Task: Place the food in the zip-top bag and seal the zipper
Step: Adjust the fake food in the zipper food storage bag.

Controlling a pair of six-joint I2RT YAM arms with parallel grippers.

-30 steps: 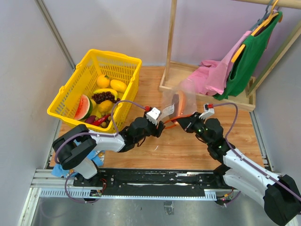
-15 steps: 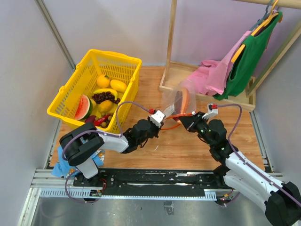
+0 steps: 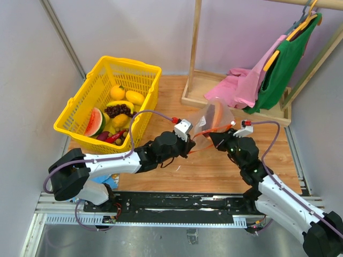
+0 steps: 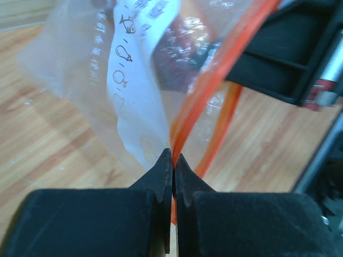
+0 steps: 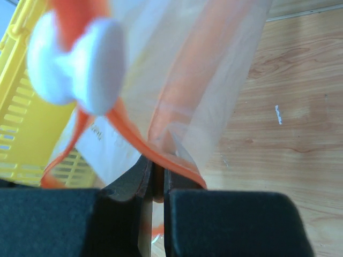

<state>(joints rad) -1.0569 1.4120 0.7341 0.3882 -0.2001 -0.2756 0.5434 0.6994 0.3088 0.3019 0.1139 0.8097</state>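
Red zipper sits clamped in left hand and right hand; right wrist and top external show white slider.

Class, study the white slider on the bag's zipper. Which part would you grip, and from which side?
Take the slider, probably at its narrow waist between the two rounded lobes. Come from the side away from the bag film, which might otherwise get caught. The left gripper and right gripper are both shut on the zipper, so one must release first.
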